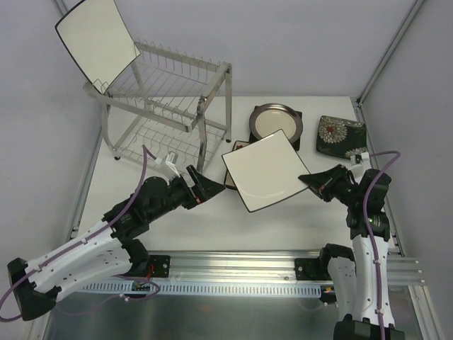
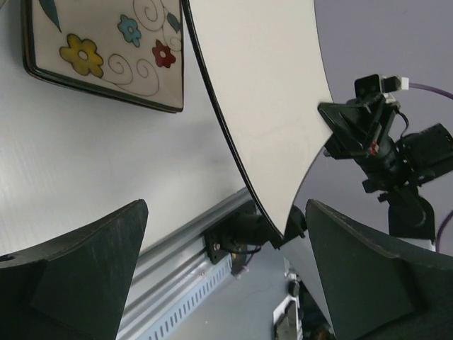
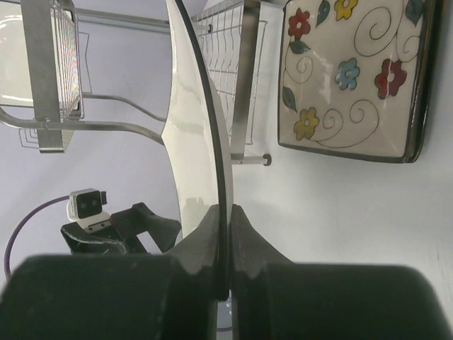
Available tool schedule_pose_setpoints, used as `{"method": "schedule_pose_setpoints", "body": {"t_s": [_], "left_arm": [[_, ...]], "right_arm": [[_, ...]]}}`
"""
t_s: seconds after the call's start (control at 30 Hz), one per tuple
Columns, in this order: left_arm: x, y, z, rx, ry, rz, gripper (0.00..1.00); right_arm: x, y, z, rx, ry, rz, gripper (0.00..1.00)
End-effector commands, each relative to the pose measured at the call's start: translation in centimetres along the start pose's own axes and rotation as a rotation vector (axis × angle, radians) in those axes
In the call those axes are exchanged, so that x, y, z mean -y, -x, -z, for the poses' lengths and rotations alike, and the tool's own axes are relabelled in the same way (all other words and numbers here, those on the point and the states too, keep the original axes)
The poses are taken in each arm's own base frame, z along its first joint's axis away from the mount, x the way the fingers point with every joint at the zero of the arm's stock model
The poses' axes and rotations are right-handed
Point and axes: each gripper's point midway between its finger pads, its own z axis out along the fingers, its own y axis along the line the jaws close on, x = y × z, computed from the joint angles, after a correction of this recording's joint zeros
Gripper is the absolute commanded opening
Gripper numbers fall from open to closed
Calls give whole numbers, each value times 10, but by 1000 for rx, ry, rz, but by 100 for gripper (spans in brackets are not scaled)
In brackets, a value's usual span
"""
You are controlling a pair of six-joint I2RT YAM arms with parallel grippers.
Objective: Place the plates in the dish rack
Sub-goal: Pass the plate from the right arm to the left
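1. Here, the white square plate (image 1: pixel 265 170) hangs above the counter just right of the dish rack (image 1: pixel 170 106), its diagonal running from arm to arm.
2. The right fingers (image 3: pixel 244 237) are clamped on the corner farthest from the rack.
3. The left fingers (image 2: pixel 92 269), nearer the rack, are spread wide and face the plate's near edge.
4. Only the left wrist view shows that edge lined up with their gap; contact cannot be told.

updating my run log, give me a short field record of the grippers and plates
right gripper: shut on white square plate at its edge, plate off the table
left gripper: open, facing that plate's opposite edge
dish rack: second white plate leaning in upper tier
on table: flowered plate, round plate, dark bloom plate
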Motion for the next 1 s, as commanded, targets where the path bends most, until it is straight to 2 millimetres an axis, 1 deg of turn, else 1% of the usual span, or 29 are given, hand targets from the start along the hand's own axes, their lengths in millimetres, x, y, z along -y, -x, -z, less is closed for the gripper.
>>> {"method": "schedule_pose_setpoints", "body": {"t_s": [0.0, 0.03, 0.17, 0.33, 0.37, 0.43, 0.47, 0.57, 0.67, 0.7, 0.8, 0.97], "left_arm": [[19, 18, -15, 155, -30, 3, 95], [25, 19, -17, 171, -46, 0, 95], [28, 13, -26, 198, -32, -3, 93], [33, 8, -34, 245, -34, 6, 88], [37, 7, -36, 252, -47, 12, 87], [39, 5, -36, 271, -51, 14, 85], [41, 6, -36, 284, -64, 23, 84], [38, 2, -36, 297, -63, 43, 80], [36, 0, -36, 300, -57, 57, 79], [33, -1, -36, 300, -50, 62, 79], [33, -1, -37, 304, -55, 83, 77], [41, 2, -34, 309, -86, 101, 70]], "right_arm": [[-59, -10, 16, -47, 194, 60, 1], [-61, -13, 18, -54, 198, 61, 0], [-72, -27, 21, -105, 227, 77, 1], [-82, -35, 23, -132, 254, 80, 0], [-84, -37, 24, -135, 262, 84, 1], [-89, -34, 24, -123, 277, 78, 1], [-91, -37, 25, -132, 286, 80, 1], [-96, -37, 25, -133, 300, 73, 1], [-102, -36, 25, -132, 321, 71, 1], [-105, -35, 26, -129, 331, 76, 1], [-110, -34, 27, -121, 342, 83, 1], [-113, -34, 27, -121, 357, 84, 1]]}}
